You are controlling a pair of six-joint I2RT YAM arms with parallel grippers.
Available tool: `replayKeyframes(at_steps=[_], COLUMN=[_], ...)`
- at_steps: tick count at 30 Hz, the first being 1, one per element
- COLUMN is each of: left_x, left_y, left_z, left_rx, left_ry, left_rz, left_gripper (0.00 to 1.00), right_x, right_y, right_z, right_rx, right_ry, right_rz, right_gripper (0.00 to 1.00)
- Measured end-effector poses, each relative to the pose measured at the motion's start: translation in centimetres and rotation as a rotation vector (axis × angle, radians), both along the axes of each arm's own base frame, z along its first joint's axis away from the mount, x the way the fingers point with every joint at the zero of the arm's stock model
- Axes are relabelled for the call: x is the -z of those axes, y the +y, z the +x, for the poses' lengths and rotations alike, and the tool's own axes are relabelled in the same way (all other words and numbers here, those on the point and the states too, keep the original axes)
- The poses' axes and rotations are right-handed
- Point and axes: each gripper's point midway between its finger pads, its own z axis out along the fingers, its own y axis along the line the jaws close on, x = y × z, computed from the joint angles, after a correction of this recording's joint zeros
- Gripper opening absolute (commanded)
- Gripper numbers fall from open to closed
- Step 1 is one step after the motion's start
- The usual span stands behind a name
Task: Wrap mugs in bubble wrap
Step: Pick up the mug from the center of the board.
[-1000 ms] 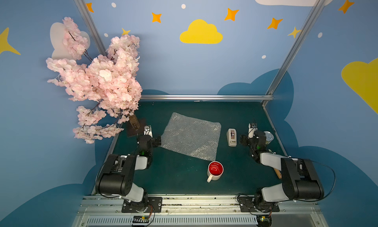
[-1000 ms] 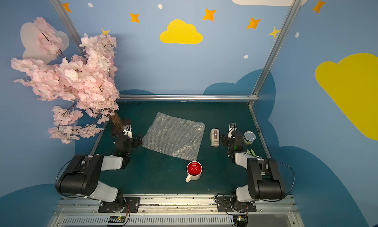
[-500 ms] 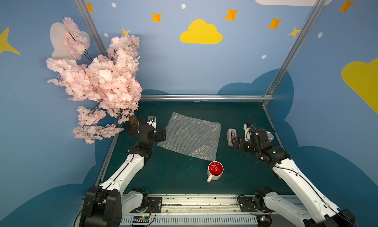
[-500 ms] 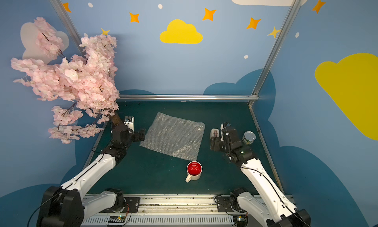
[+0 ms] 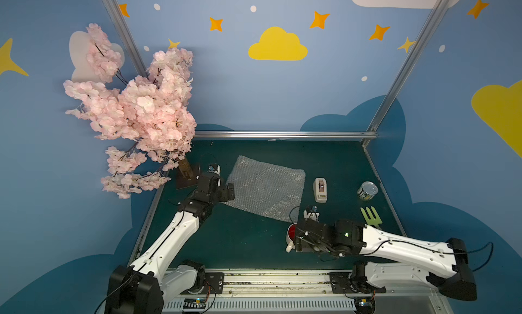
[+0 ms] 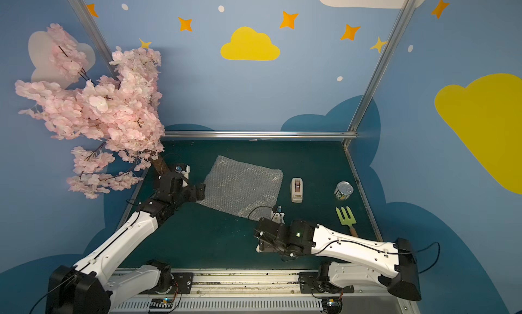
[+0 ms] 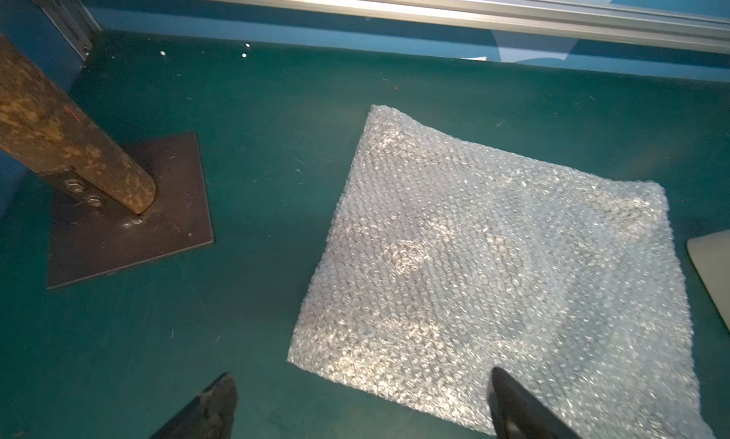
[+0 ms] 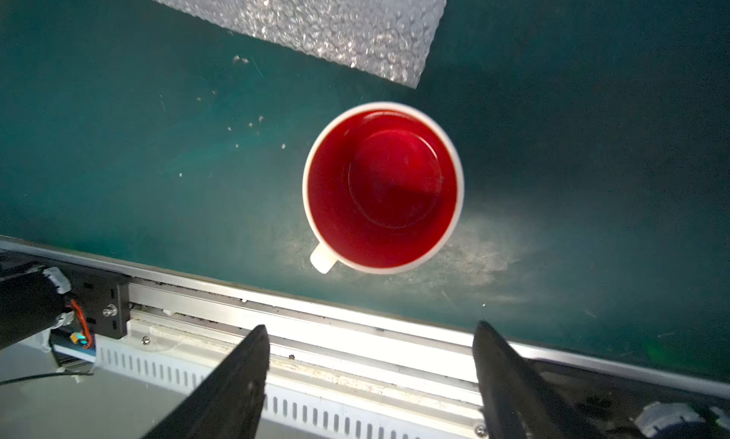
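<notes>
Ceramic mug [image 8: 383,188]: white outside and glossy red inside. It stands upright, mouth up, on the green mat [image 5: 240,242], close to the near edge and right of centre. Its loop handle points near-left.
Bubble wrap [image 5: 265,186]: spread almost flat in the middle of the table. Its near right corner lies just beyond the mug and does not touch it.
Right gripper [image 8: 370,328]: jaws spread wide and empty. It hangs above the mug and hides most of it in both top views, with nothing touching the ceramic.
Left gripper [image 7: 361,377]: jaws spread wide and empty at the sheet's near left corner, one finger over the bubbles and one over bare mat. Contact cannot be told.
Mug handling: rigid and probably heavy for its size. The glaze is likely slippery, and the mug could chip or crack if knocked or dropped.
Mug hold: best pinched through the wall at the rim, one finger inside and one outside, away from the handle. A grip across the whole body looks less sure on the glaze.
Wrap handling: very light, limp and easily crumpled. It will likely slide on the mat when tugged.
Wrap hold: a corner or edge, pinched low. The near left corner is closest to the open jaws.
Bystanders: tape dispenser [image 5: 320,189], tin can [image 5: 367,190] and green garden fork [image 5: 371,215], all on the right side and apart from the mug.
</notes>
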Motion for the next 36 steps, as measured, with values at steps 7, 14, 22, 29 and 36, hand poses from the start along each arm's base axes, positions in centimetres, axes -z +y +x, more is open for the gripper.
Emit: replayKeyframes(at_steps=[7,14,22,29,36], left_x=[0.4,0.4,1.0,1.3,1.6], left_y=[-0.9,-1.7,-2.2,-2.4,-2.3], left_z=[-1.4,-2.1,-2.5,-2.7,-2.7], left_rx=[0.01,0.037,0.053,0.06,0.056], left_ry=[0.042,0.047,0.063,0.067,0.069], left_rz=[-0.034,-0.038,-0.036,-0.032,-0.026], left_gripper=[0.97,0.98,0.98,0.99,0.99], right_x=[2.3,4.1,5.9,6.0,8.2], right_y=[1.8,3.6,4.9,4.4,2.3], right_z=[-1.5,-1.9,-0.8,0.7,1.5], right_rx=[0.109,0.224,0.395,0.492,0.525], right_ry=[0.013,-0.003,-0.058,-0.121,-0.101], right_rz=[-0.026,-0.046,-0.064,-0.053,-0.08], right_gripper=[0.78,0.74,0.66,0.55,0.39])
